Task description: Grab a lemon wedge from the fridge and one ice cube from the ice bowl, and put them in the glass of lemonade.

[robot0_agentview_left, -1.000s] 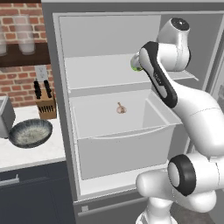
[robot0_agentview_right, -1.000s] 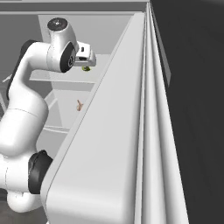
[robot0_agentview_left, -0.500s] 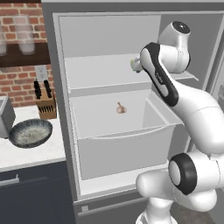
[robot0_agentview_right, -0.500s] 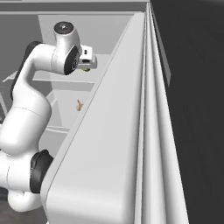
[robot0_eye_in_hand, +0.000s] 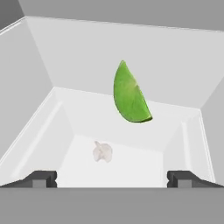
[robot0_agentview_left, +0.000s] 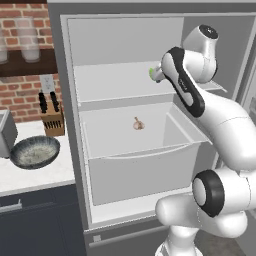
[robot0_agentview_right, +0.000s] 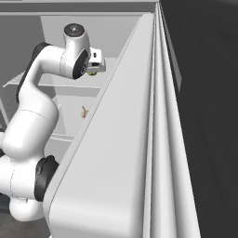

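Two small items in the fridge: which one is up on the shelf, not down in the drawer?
The green lemon wedge lies on the shelf. The pale garlic-like bulb sits lower, in the open drawer.

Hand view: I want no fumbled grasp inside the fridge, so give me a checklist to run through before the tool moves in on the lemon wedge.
1. Tool open: ok, fingertips stand wide apart.
2. Tool empty: ok, nothing between them.
3. Small lime-green lemon wedge in sight: ok, ahead on the pale fridge shelf.
4. Wedge centred between the fingertips: ok, slightly right of middle.
5. Small beige garlic-like bulb apart from the wedge: ok, down in the white drawer.
6. Tall dark grey fridge's door open: ok.
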